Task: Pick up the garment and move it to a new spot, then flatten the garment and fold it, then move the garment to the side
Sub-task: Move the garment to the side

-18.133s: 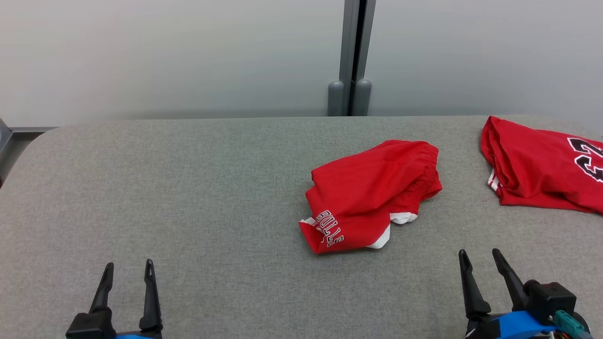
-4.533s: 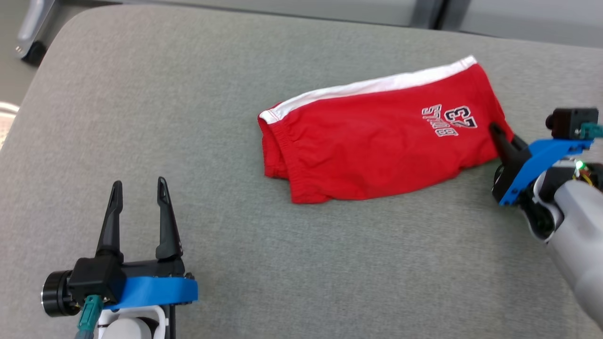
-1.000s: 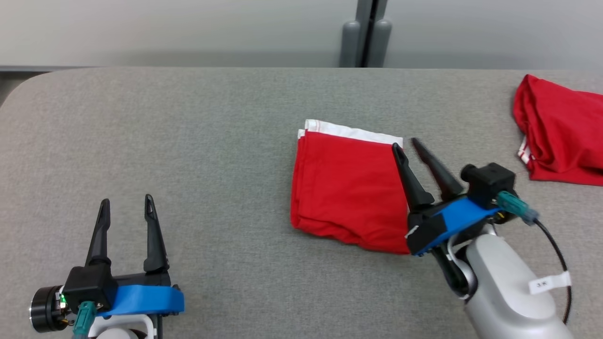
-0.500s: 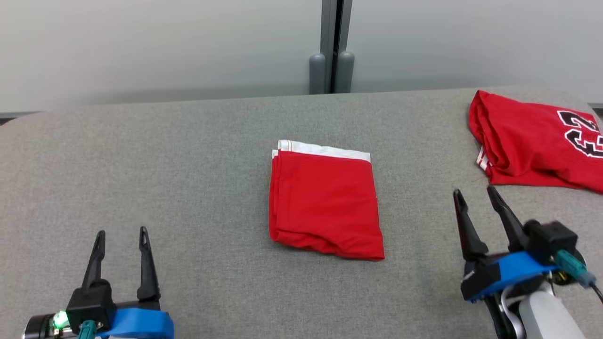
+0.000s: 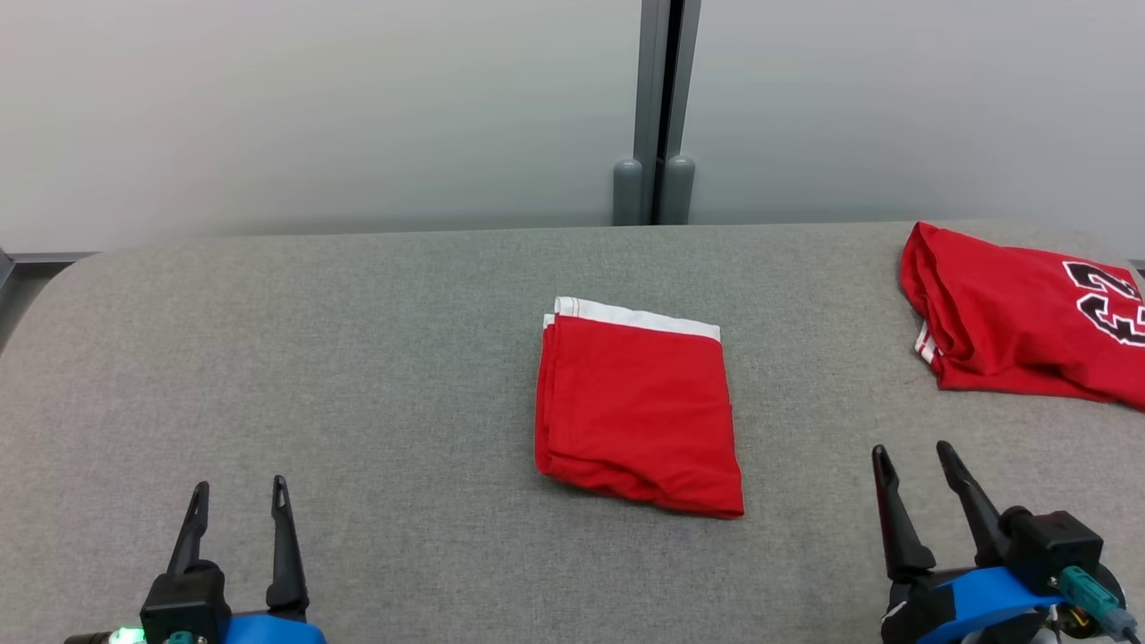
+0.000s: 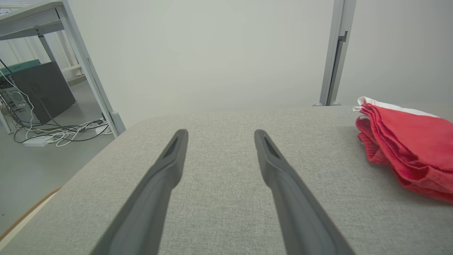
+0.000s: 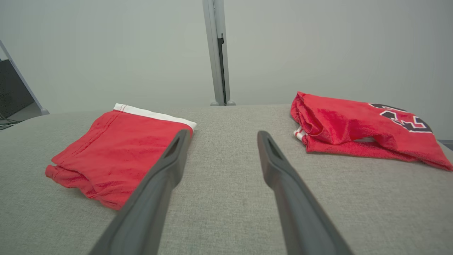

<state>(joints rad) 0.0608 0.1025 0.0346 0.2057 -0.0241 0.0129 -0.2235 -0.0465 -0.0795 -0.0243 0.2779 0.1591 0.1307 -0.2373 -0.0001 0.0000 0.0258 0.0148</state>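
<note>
The garment point(image 5: 637, 410), red shorts with a white band along the far edge, lies folded into a neat rectangle at the middle of the grey table point(image 5: 358, 358). It also appears at the right of the left wrist view point(image 6: 407, 141) and at the left of the right wrist view point(image 7: 116, 148). My left gripper point(image 5: 239, 494) rests open at the lower left, well away from the garment. My right gripper point(image 5: 912, 454) rests open at the lower right, a short way to the right of the garment and apart from it. Nothing sits between either pair of fingers.
A second red garment point(image 5: 1020, 317) with black and white numbers lies crumpled at the table's far right point(image 7: 361, 124). A grey wall with a vertical post point(image 5: 660, 107) stands behind the table. Off the table's left edge are a desk leg, cables point(image 6: 53, 131) and floor.
My right gripper has stayed open and barely moved. The head camera has shifted. The left gripper stays open and still.
</note>
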